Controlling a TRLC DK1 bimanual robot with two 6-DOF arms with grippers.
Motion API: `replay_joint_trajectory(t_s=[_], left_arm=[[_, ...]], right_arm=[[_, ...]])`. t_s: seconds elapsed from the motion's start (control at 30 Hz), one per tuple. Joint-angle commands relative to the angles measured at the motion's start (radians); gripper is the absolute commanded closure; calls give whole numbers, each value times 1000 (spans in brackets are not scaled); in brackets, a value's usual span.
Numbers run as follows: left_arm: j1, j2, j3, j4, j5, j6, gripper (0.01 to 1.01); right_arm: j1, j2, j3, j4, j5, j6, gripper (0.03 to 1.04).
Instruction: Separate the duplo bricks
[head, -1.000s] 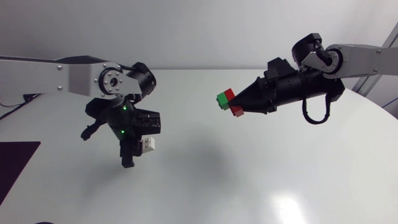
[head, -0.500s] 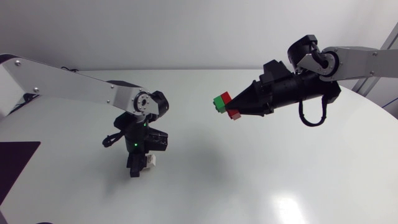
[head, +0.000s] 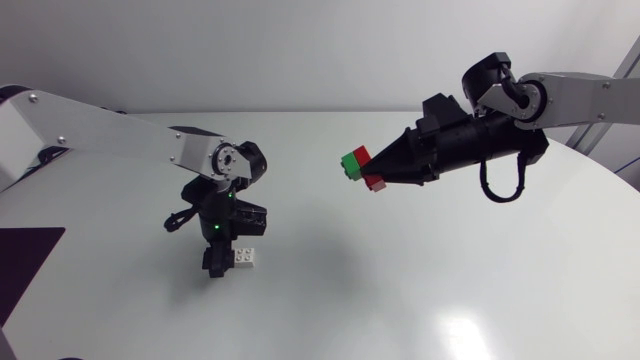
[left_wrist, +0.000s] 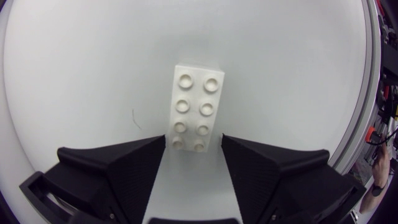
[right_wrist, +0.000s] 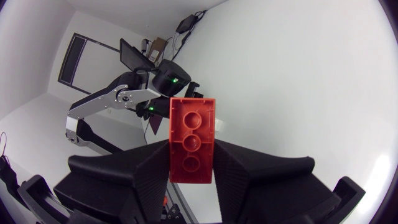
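A white duplo brick lies studs-up on the table. In the left wrist view one end of the white brick sits between the fingers of my left gripper, with a thin gap on each side. That left gripper points down at the table and is open. My right gripper hangs above the table's middle, shut on a stack of red bricks and a green brick. In the right wrist view only a red brick shows, clamped between the right gripper's fingers.
The white round table spreads under both arms. A dark mat lies at its left edge.
My left arm came down and set the white brick on the table, then its fingers parted from it. The right arm with its red and green stack has barely moved.
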Motion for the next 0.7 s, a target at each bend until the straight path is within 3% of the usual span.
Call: replay_joint_trajectory(t_s=[0.0, 0.1, 0.17, 0.27, 0.37, 0.57, 0.67], left_arm=[[9, 1, 13, 1, 13, 9, 162], [9, -67, 18, 24, 74, 6, 57], [9, -147, 30, 59, 145, -3, 56], [9, -274, 64, 73, 359, -57, 54], [-1, -409, 10, 213, 525, -129, 56], [-73, -535, -145, 558, 594, -317, 66], [-84, -532, -151, 602, 637, -371, 72]], right_arm=[[12, -28, -32, 1, 9, -12, 869], [13, -43, -40, 1, 9, -9, 869], [10, -48, -43, -4, -1, -6, 867], [-11, -42, -42, -19, -47, -3, 866], [-39, -16, -25, -47, -110, 3, 866], [-91, 6, -16, -99, -223, 5, 866], [-99, 3, -23, -116, -251, 3, 866]])
